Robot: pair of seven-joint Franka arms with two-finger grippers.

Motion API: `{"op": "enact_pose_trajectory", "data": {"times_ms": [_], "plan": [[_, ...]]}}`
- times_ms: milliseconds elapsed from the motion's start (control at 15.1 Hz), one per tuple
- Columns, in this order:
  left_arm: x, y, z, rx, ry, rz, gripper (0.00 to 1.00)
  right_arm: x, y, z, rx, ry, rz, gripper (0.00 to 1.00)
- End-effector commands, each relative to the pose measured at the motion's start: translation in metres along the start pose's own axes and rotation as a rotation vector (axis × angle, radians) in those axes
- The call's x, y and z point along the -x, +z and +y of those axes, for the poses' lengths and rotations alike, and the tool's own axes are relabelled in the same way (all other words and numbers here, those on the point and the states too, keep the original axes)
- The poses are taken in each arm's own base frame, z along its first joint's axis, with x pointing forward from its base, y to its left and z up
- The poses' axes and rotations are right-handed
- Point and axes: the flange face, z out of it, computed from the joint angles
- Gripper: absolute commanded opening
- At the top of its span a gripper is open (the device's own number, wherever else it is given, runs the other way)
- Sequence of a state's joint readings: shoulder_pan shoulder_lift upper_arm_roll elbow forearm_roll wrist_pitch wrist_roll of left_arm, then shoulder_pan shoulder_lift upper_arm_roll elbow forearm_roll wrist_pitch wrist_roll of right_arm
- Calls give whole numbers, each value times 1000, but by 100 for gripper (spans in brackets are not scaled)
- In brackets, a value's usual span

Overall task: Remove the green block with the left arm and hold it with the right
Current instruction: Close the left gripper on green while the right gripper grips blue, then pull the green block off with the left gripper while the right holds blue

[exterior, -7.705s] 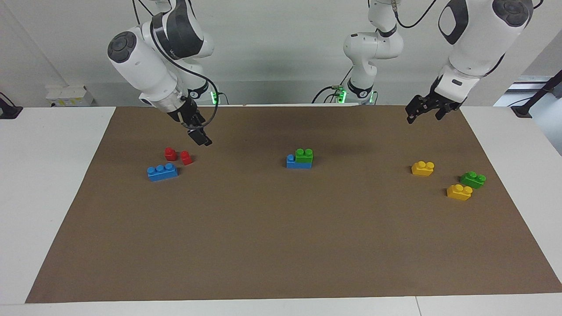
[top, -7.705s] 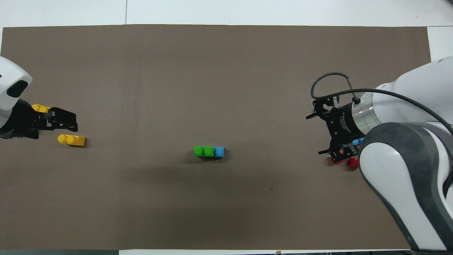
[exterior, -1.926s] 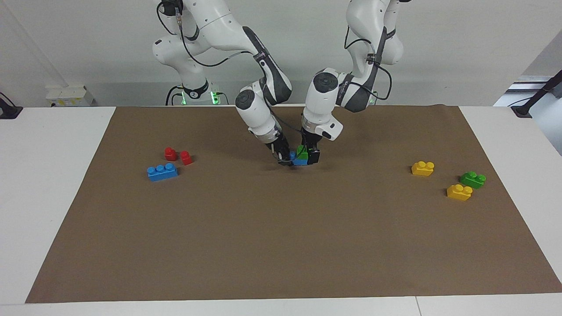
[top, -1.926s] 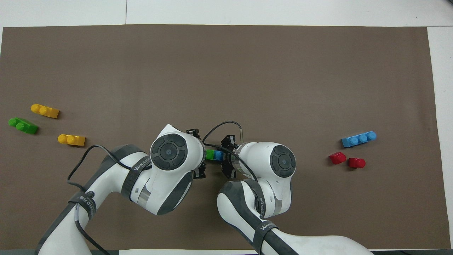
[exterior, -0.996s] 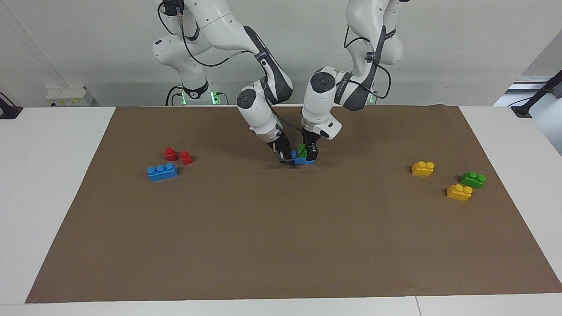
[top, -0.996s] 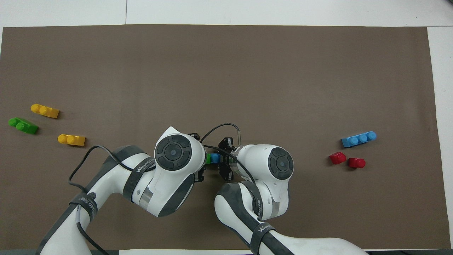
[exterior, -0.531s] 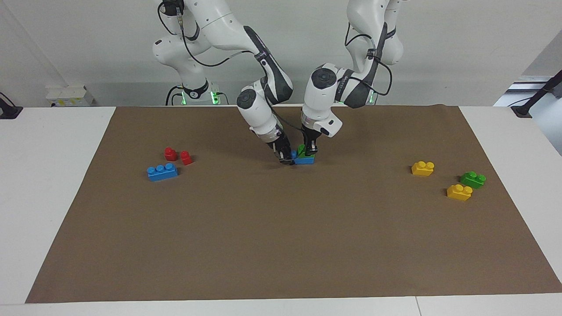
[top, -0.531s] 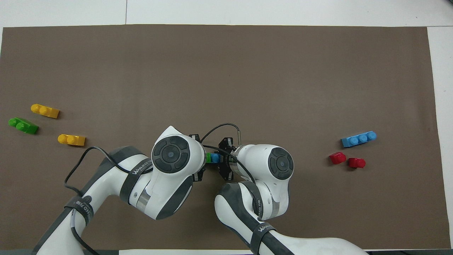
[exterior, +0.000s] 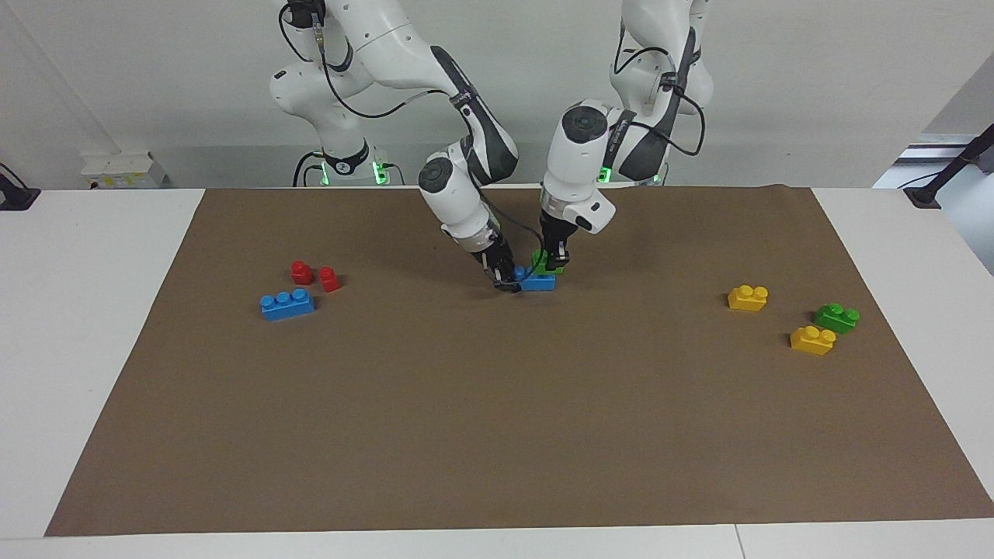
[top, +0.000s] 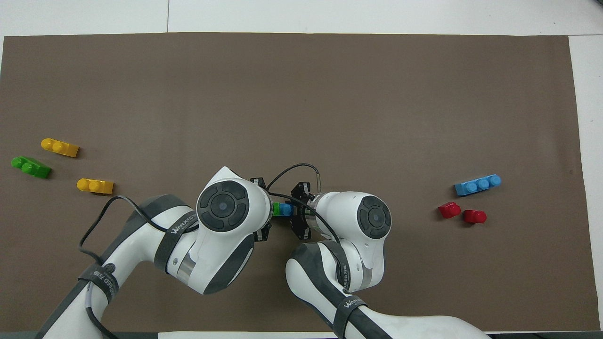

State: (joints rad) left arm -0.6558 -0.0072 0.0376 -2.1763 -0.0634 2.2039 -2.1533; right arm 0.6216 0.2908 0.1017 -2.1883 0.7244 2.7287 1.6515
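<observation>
The left gripper (exterior: 556, 264) is over the middle of the brown mat (exterior: 497, 435), its fingers pinching the green block (exterior: 543, 262), which is tilted and lifted off the blue brick (exterior: 537, 282) below it; whether one edge still touches that brick cannot be told. The right gripper (exterior: 509, 281) is down at the mat beside it, fingers pressed on the end of the blue brick toward the right arm's end of the table. In the overhead view both wrists cover most of this pair, and only a strip of green (top: 277, 209) and blue (top: 285, 209) shows between them.

Toward the right arm's end, two red pieces (exterior: 314, 275) lie side by side, and just beside them, slightly farther from the robots, a second blue brick (exterior: 287, 303) with three studs.

Toward the left arm's end, a yellow brick (exterior: 748, 297) lies at about the same distance from the robots as the second blue brick. A little farther out sits a second green brick (exterior: 836, 317), and farthest, just beside it, another yellow one (exterior: 812, 340).
</observation>
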Motion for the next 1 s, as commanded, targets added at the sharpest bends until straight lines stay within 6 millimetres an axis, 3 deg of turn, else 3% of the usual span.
{"op": "enact_pose_trajectory", "data": {"times_ms": [0,199,465,797,930], "plan": [[-35,-21,10,-1,30,8,0,-7,2,0,-7,-14,-5,0],[-85,-24,37,-3,78,11,0,-7,2,0,-7,-16,-5,0],[-179,-32,77,26,201,10,0,-8,2,-1,-9,-21,-4,0],[-274,-39,103,89,354,27,0,-9,1,-1,-11,-43,-4,0],[-302,-43,111,97,402,37,0,-11,1,-4,-21,-46,-3,0]]}}
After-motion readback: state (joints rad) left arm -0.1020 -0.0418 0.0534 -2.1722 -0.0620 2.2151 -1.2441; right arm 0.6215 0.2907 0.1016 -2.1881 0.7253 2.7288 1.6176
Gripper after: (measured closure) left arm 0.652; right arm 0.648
